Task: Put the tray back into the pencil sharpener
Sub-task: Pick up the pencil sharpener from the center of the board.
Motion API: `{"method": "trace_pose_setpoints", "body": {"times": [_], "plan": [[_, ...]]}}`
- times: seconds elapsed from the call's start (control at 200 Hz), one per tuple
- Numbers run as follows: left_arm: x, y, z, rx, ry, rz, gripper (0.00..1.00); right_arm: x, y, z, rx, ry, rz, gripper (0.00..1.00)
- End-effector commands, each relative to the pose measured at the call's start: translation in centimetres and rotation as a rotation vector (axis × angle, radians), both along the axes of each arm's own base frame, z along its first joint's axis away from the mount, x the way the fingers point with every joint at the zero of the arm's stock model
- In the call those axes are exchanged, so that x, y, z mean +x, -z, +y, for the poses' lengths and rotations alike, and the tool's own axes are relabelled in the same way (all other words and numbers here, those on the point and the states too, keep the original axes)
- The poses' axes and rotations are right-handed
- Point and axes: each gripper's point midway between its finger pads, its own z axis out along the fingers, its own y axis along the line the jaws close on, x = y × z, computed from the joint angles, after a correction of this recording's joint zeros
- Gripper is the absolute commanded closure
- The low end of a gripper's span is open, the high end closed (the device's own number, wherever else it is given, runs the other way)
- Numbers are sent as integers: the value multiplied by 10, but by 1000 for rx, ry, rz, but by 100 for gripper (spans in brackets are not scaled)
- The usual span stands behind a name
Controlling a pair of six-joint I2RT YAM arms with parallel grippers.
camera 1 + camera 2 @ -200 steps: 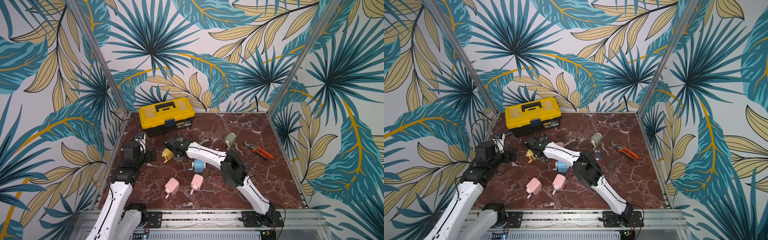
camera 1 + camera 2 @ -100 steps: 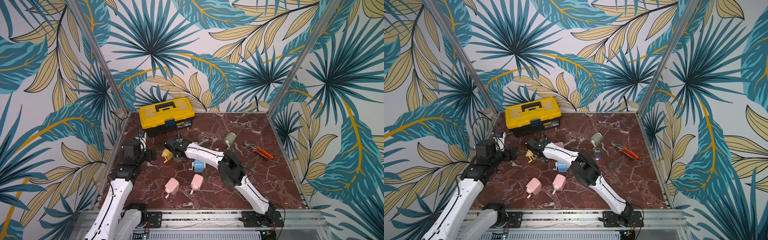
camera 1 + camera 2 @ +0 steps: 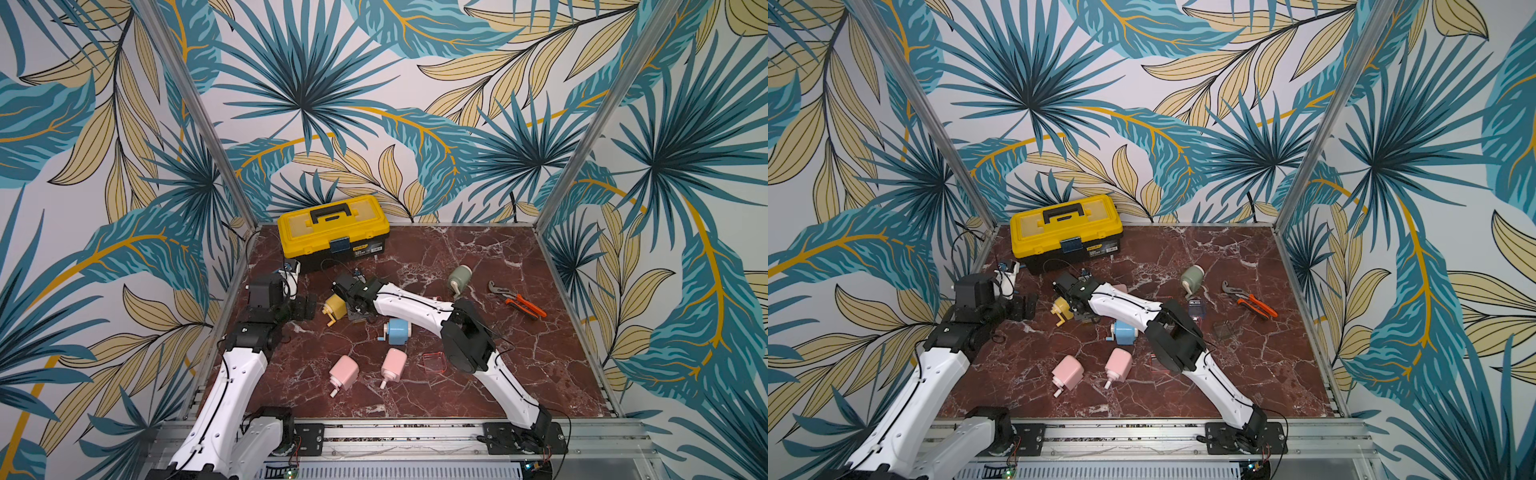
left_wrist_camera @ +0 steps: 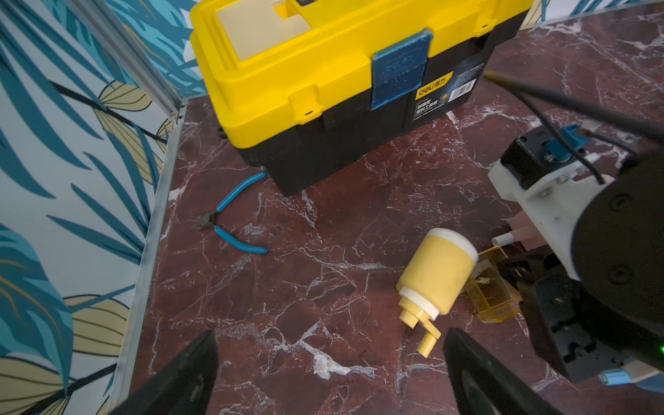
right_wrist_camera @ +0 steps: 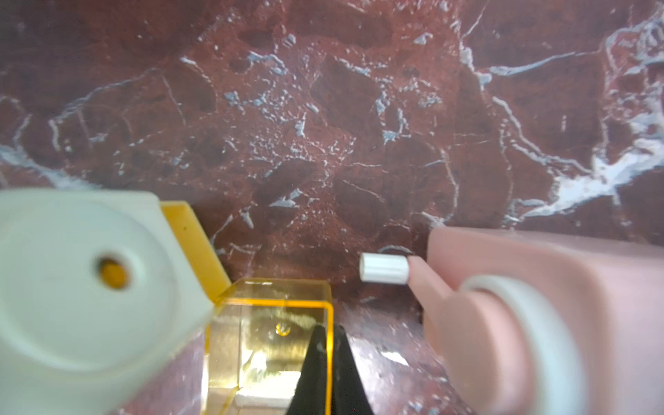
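Right gripper (image 5: 327,332): its fingers have closed over the last second and are now clenched on one wall of the amber tray (image 5: 273,316), one finger inside and one outside. Your right arm has otherwise barely shifted.

The tray lies on the desk (image 3: 478,374), out of its housing. One corner is against the white front end of the yellow pencil sharpener (image 4: 436,273). The sharpener lies on its side toward the rear left of the desk, in front of the yellow toolbox (image 3: 332,232) in the rear left corner. It sits where it did a second ago.

A pink pencil sharpener (image 5: 539,287) lies just beside the tray on its other side, not touching it.

Left gripper (image 4: 330,337): fingers spread wide and holding nothing, near the left edge of the desk, as before. The yellow sharpener's crank lies just ahead of it.
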Motion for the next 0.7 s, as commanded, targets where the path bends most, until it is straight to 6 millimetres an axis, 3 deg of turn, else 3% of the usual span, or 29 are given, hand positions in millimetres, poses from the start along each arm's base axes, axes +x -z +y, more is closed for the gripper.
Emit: {"method": "trace_pose_setpoints", "body": {"times": [0.0, 0.18, 0.32, 0.496, 0.691], "plan": [[7, -11, -17, 47, 151, -22, 0, 0, -51, 3, 100, -85, -50, 100], [18, -2, -41, 26, 312, 17, 0, -9, -86, -14, 130, -170, -95, 100], [23, 12, -60, -42, 414, 74, 0, -11, -99, -37, 110, -169, -102, 100], [23, 27, -57, -72, 368, 138, 0, -17, -110, -49, 120, -209, -118, 100], [4, 45, -48, -18, 356, 206, 0, -31, -128, -60, 86, -362, -185, 100]]}}
